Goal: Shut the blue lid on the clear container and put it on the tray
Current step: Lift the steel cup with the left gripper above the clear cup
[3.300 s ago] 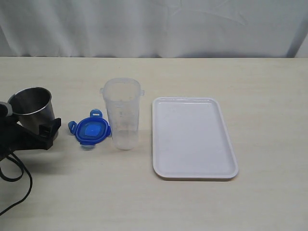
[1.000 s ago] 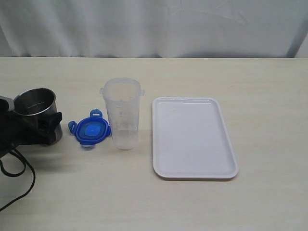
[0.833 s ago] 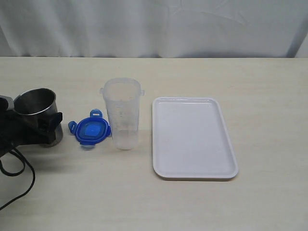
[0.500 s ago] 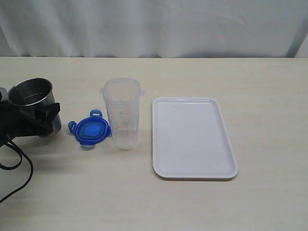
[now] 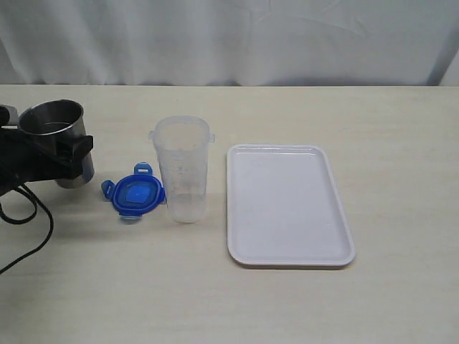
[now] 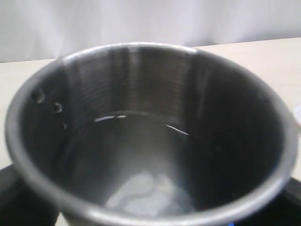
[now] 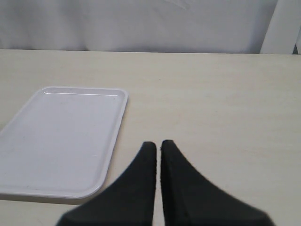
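Observation:
The blue lid [image 5: 134, 196] lies flat on the table, just left of the clear container [image 5: 183, 172], which stands upright and open. To the container's right lies the white tray [image 5: 287, 208], also seen in the right wrist view [image 7: 61, 136], with nothing on it. At the far left my left gripper [image 5: 61, 156] is shut on a steel cup [image 5: 56, 132], held upright and well left of the lid. The cup's mouth [image 6: 141, 117] fills the left wrist view. My right gripper [image 7: 158, 143] is shut on nothing, above bare table beside the tray. It is out of the exterior view.
A black cable [image 5: 29, 215] hangs from the left arm down to the table near the front left. A white curtain [image 5: 229, 39] closes off the far edge of the table.
My left gripper has risen with the steel cup and carried it toward the back of the table. The lid, container, tray and right gripper have not moved.

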Controlling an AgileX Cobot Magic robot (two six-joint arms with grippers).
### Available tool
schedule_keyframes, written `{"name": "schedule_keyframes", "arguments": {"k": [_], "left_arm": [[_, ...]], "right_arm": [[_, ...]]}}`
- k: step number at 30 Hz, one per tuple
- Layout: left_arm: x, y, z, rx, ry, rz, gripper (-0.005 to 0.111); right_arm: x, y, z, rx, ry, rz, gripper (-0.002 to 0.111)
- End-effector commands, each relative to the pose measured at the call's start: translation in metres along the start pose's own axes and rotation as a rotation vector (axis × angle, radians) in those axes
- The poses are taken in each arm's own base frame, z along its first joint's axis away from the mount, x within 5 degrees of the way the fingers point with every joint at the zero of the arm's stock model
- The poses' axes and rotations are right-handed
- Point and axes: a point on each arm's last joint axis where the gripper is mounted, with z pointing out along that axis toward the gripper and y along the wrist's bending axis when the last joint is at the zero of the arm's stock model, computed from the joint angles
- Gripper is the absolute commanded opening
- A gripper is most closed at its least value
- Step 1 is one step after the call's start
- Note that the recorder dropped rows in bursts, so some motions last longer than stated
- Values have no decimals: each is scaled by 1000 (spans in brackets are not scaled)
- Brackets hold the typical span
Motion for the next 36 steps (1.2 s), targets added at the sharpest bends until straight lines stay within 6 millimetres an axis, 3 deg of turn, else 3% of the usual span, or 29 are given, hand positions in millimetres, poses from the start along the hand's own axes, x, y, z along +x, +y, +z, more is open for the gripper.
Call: {"name": "schedule_keyframes", "arguments": {"k": [1,18,25,30,36], "left_arm": [[-23,-4,5,56,-112,2,0],[-70,-9,2,125,-156,15,0],[-72,-13,2,162,-161,20,0],[-76,-24,7,189,-167,35,0],[-91,-50,21,249,-163,96,0]], "right_arm": [[0,0,0,-2,-6,-4,4],[0,0,0,-2,-6,-4,4],[0,0,0,-2,-6,-4,4],[0,0,0,-2,-6,-4,4],[0,0,0,-2,-6,-4,4]]}}
